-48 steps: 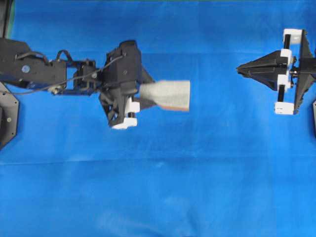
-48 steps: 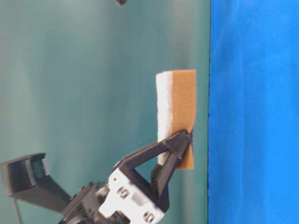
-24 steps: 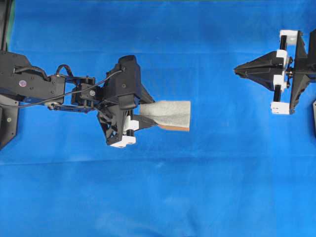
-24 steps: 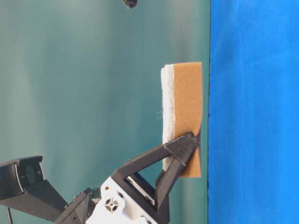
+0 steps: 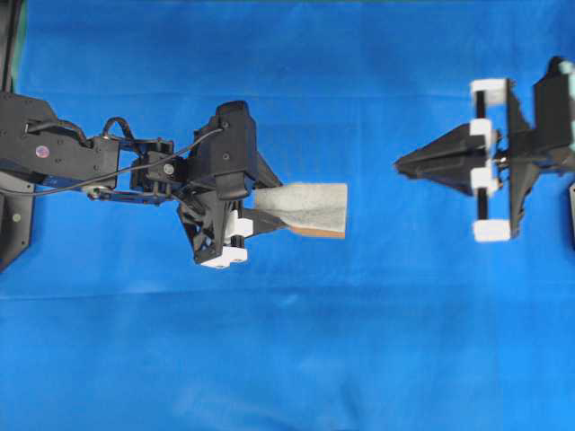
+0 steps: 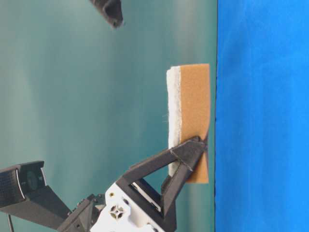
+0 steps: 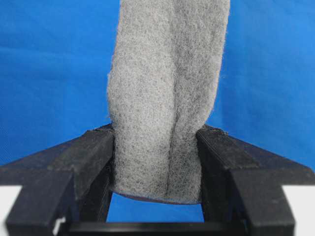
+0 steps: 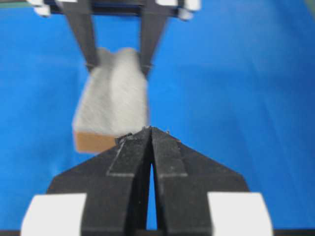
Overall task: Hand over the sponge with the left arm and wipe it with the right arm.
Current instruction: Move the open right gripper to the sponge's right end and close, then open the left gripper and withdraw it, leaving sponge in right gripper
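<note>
The near end of the sponge is pinched and partly hidden between the fingers of the left gripper; in the left wrist view its far end is cut off by the frame. Only a tip of the right gripper enters the table-level view. The right gripper is seen closed on nothing, well apart from the sponge, over the blue tabletop. The sponge is held above the tabletop, grey face up, orange backing down, long axis directed toward the right gripper.
</note>
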You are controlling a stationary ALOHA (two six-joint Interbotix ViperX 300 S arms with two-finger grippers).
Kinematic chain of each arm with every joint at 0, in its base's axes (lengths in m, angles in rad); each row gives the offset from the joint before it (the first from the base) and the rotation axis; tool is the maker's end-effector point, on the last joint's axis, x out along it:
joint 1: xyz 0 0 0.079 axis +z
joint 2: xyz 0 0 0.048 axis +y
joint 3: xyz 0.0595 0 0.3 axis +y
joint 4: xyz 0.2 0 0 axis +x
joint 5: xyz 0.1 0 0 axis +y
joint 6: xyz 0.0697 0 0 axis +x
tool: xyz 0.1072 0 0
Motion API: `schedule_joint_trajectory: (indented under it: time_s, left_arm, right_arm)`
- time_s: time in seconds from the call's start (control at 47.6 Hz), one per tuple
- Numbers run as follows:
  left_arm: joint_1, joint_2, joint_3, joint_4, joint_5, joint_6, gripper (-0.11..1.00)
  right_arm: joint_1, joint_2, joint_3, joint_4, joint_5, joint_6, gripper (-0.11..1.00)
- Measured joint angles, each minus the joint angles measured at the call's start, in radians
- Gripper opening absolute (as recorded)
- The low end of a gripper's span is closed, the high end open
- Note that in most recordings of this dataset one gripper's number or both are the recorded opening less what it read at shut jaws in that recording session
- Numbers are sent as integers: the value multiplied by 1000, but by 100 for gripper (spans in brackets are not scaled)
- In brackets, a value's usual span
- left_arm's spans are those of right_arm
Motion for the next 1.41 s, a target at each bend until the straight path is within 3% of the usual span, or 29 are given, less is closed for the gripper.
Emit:
schedule_joint_trajectory:
  time_s: [0.147, 0.231, 0.546, 1.406]
  left_arm:
    - [0, 2, 0, 0, 0, 0, 41]
    - [2, 2, 0, 0, 0, 0, 41]
    - [5, 2, 2, 0, 0, 0, 38]
    - [17, 2, 2, 0, 0, 5, 38]
  right_arm:
    - [17, 84, -57, 2, 3, 2, 58]
    - [20, 135, -86, 5, 12, 3, 72]
    - [26, 282, -195, 14, 58, 43, 73]
    - [35, 414, -261, 26, 103, 55, 73]
